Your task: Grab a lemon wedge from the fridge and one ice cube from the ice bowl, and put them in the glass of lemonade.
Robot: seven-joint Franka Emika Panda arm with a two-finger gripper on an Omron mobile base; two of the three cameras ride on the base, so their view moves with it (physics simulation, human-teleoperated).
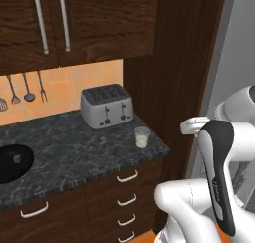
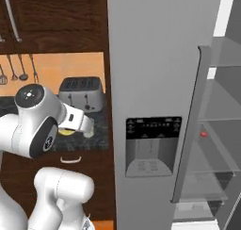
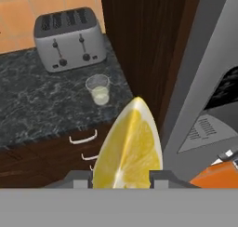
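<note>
Wedge (image 3: 128, 149) sits clamped between my jaws, point up. Glass (image 3: 98, 89) stands ahead and slightly left of it, down on the tabletop (image 3: 42, 110) near the toaster (image 3: 69, 37), well apart, so I judge forward-and-down next.

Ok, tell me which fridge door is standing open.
The right-hand door, swung out with bare shelves and a small red object showing behind it. The dispenser door is shut flat.

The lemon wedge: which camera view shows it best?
The hand view shows the lemon wedge best: large and close, held between the gripper fingertips. The right base view shows just a small yellow bit beside the arm. The left base view gives nothing clear of it.
</note>
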